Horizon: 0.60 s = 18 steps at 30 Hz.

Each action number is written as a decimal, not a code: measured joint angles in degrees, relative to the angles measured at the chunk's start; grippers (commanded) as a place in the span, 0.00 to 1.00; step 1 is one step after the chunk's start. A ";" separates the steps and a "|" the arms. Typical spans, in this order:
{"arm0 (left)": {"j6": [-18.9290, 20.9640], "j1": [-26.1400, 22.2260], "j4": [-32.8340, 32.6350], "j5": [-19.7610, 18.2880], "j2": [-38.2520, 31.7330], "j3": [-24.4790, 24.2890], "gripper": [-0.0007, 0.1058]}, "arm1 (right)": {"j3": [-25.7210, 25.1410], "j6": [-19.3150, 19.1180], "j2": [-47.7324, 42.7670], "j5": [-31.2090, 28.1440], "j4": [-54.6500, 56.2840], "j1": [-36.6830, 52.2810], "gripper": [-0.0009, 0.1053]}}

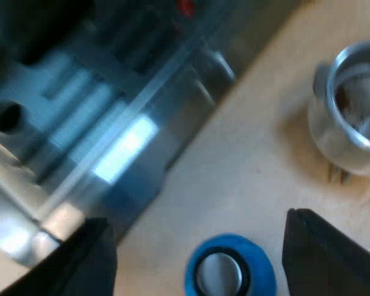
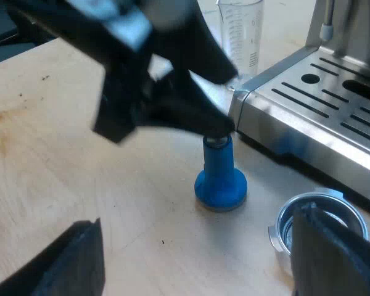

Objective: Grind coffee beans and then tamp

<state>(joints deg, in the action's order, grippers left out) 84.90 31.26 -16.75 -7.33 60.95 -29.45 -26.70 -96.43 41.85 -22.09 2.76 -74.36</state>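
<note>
My left gripper [image 1: 197, 237] hangs with its black fingers spread wide either side of the blue flared tamper with a metal top [image 1: 230, 271], upright on the pale wooden table [image 1: 253, 166] – closing off-centre on that narrow stem could, I judge, tip it or skid it away. My right gripper [image 2: 194, 246], also wide and empty, has one finger just beside the round metal holder basket [image 2: 314, 216] – a stray move might knock it; beyond stand the steel espresso machine [image 2: 320, 105] and the clear measuring glass [image 2: 240, 37].
</note>
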 measured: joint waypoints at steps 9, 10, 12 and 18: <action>0.11 0.00 -9.12 0.40 -16.57 0.00 0.56 | -3.91 7.97 0.00 1.75 5.98 0.00 0.63; 0.46 0.00 -9.77 0.40 -18.48 -0.10 0.56 | -5.36 8.05 0.00 1.74 8.73 0.00 0.63; 1.99 0.00 -10.66 0.48 -21.03 -0.50 0.56 | -7.76 8.23 0.00 1.91 14.06 0.00 0.63; 5.44 0.00 -12.88 -0.65 -24.79 -4.12 0.56 | -14.18 8.44 0.00 2.12 25.05 0.16 0.63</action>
<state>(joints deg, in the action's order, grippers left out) 90.34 31.26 -29.63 -7.98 36.15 -33.56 -40.88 -87.99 41.85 -19.97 27.81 -74.21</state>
